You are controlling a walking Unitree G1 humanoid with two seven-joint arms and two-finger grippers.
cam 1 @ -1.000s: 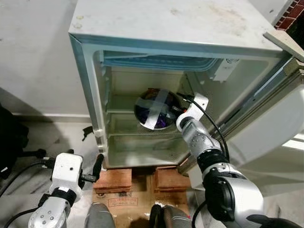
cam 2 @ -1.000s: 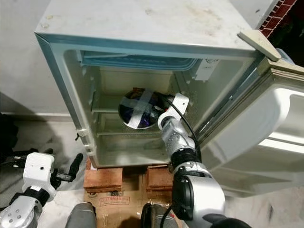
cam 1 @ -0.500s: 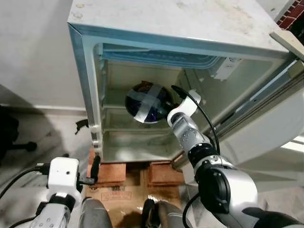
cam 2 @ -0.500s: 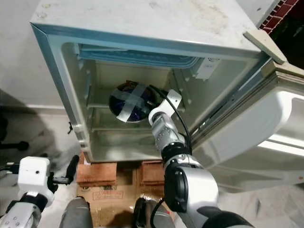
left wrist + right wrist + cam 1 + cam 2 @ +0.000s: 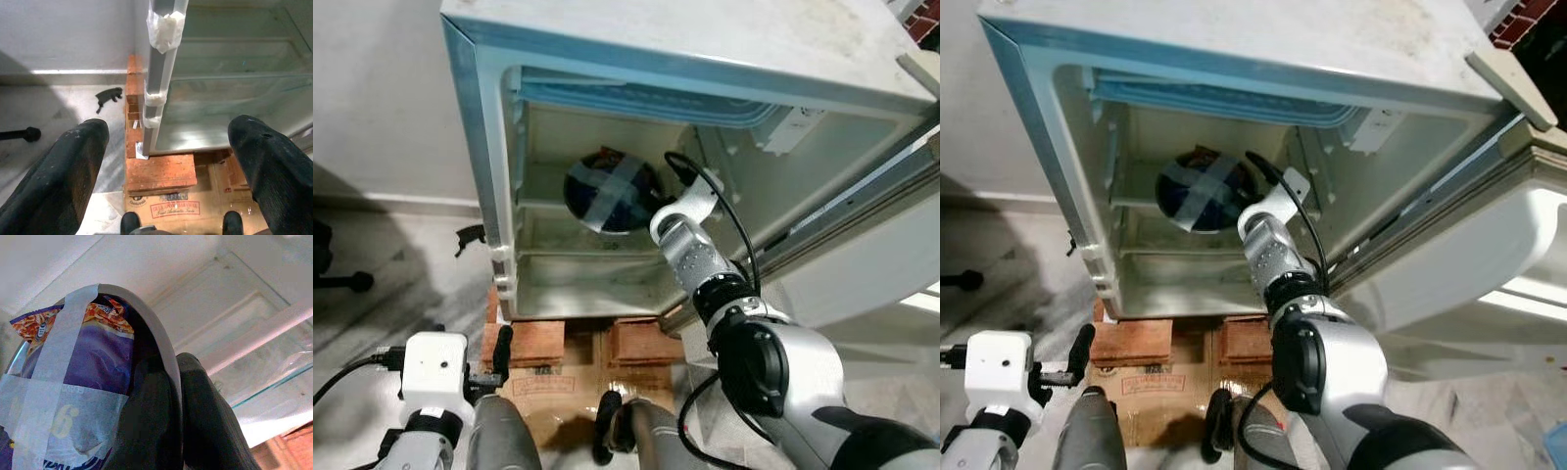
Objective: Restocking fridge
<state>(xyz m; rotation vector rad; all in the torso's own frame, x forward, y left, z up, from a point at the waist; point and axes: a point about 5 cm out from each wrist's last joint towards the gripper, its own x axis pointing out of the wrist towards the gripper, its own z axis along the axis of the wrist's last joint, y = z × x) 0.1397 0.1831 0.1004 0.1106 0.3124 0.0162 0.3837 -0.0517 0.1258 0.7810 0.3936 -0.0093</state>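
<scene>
- Head views are showing a small fridge (image 5: 685, 39) standing open on bricks (image 5: 533, 343) over cardboard (image 5: 558, 411), its door (image 5: 1469, 264) swung to the right of the frame. The right arm is reaching into the cabinet at centre frame, and the right gripper (image 5: 658, 201) is meeting the rim of a bowl (image 5: 610, 191) that is sitting tilted in the middle of the cabinet, at the level of the glass shelf (image 5: 578, 253).
- From these views the bowl is appearing as a dark round dish with grey tape crossed over its mouth.
- Left wrist view is giving what the head views are hiding: the left gripper (image 5: 171, 161) is hanging low outside the fridge with its two black fingers (image 5: 58, 166) spread wide and holding nothing, looking at the taped front edge of the fridge wall, the bricks and the printed cardboard.
- Right wrist view is supplying the close detail: the black fingers (image 5: 203, 416) are clamped on the bowl's thin grey rim, one inside and one outside. A purple and orange snack packet (image 5: 93, 352) is lying in the bowl under the pale tape strips.
</scene>
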